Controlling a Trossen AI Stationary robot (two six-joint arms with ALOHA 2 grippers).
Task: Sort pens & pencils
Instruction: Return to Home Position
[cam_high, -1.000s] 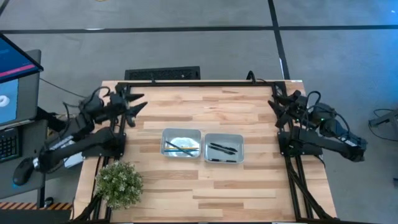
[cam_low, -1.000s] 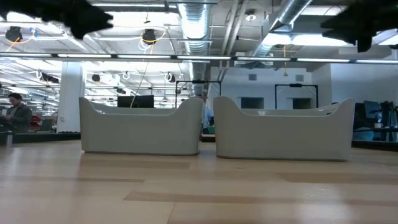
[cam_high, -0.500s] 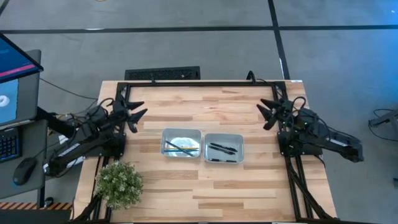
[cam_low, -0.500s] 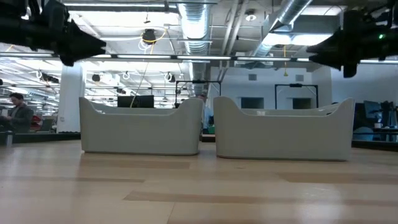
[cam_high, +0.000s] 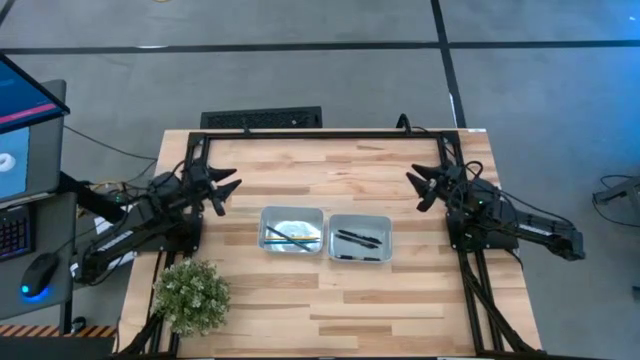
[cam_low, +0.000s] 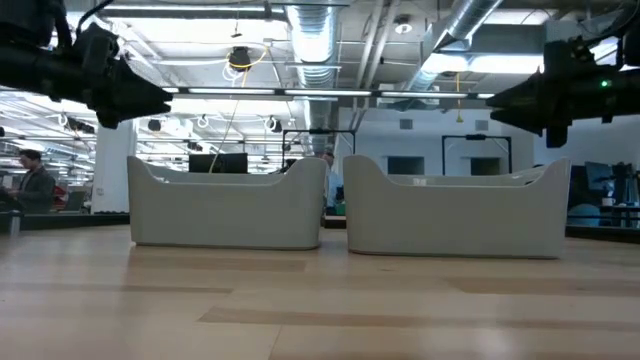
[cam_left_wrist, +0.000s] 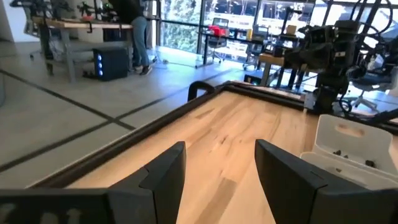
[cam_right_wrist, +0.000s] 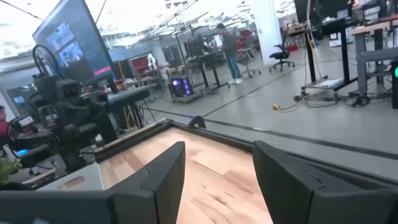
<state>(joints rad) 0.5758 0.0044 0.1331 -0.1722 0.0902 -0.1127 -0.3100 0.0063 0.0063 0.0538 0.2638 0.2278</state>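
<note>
Two white trays stand side by side at the table's middle. The left tray holds the pencils, a yellow and a dark stick lying on its floor. The right tray holds the pens, black sticks lying on its floor. My left gripper is open and empty above the table's far left part, its fingers spread. My right gripper is open and empty above the far right part, its fingers spread. In the low view the trays' walls hide their contents.
A small green potted plant stands at the table's near left corner. A black frame rail runs along the far edge. Bare wood lies in front of the trays. People show in the room beyond.
Both arms have come down toward the table. My left gripper has moved a little toward the near edge and the trays. My right gripper has moved toward the table's left, in from the right edge. The trays and sticks have stayed put.
</note>
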